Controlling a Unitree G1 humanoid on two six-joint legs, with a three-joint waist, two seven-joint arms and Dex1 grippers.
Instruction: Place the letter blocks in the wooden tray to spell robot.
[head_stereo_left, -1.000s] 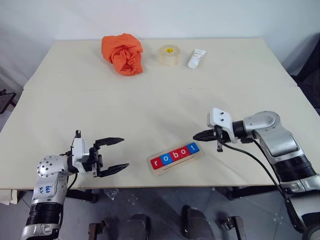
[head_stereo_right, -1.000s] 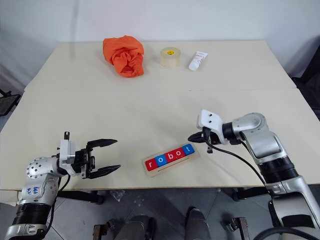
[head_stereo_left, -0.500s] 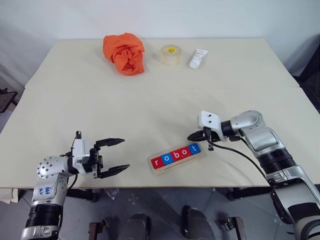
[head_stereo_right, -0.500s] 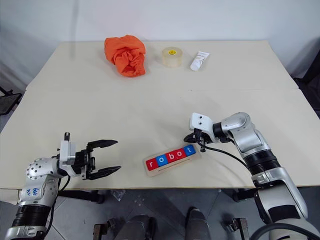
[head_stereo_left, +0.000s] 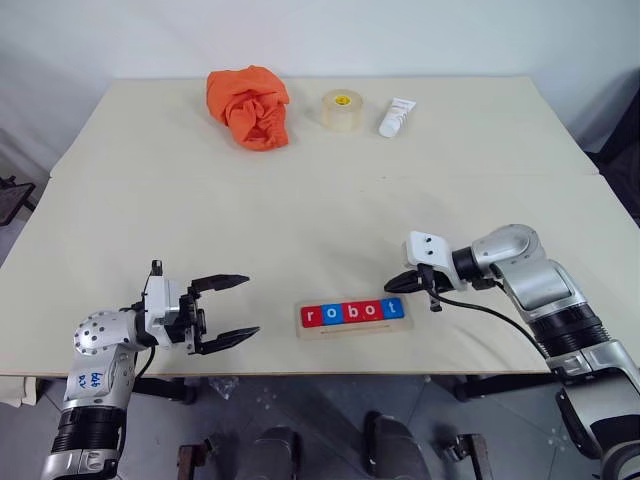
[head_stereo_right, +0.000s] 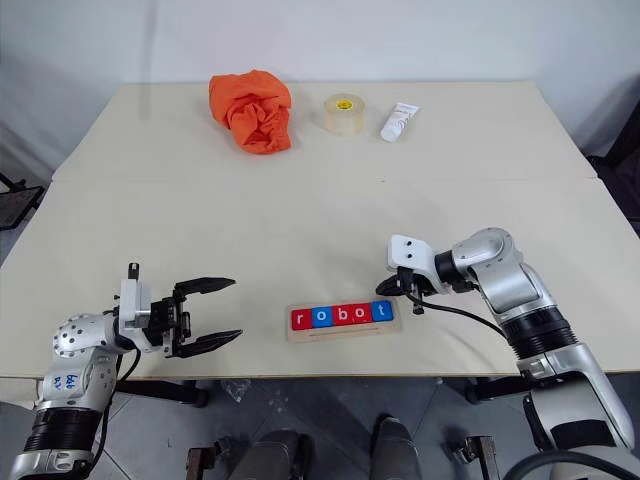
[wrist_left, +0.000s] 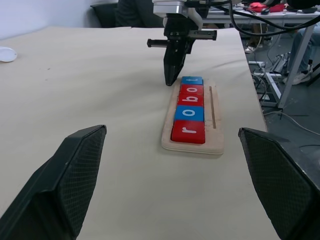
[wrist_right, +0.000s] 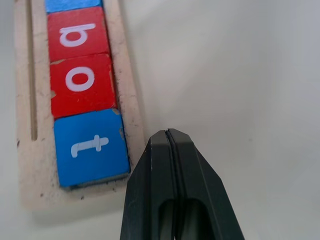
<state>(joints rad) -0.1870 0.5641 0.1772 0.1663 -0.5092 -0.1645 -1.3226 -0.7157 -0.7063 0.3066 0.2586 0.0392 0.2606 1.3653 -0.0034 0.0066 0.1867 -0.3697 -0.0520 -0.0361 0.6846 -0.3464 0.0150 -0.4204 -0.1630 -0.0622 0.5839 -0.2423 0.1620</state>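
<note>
right wrist view shows slot groove in pale wooden tray (wrist_right: 26, 100); letter blocks (head_stereo_left: 352, 312) glossy, flat, near table (head_stereo_left: 300, 220) edge. right gripper (head_stereo_left: 390, 284) pinched closed by t end; left gripper (head_stereo_left: 236, 308) wide, empty.

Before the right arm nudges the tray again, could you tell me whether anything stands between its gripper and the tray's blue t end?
Nothing visible does. The shut right gripper sits just beyond the wooden tray beside the blue t block, with only bare table between.
</note>
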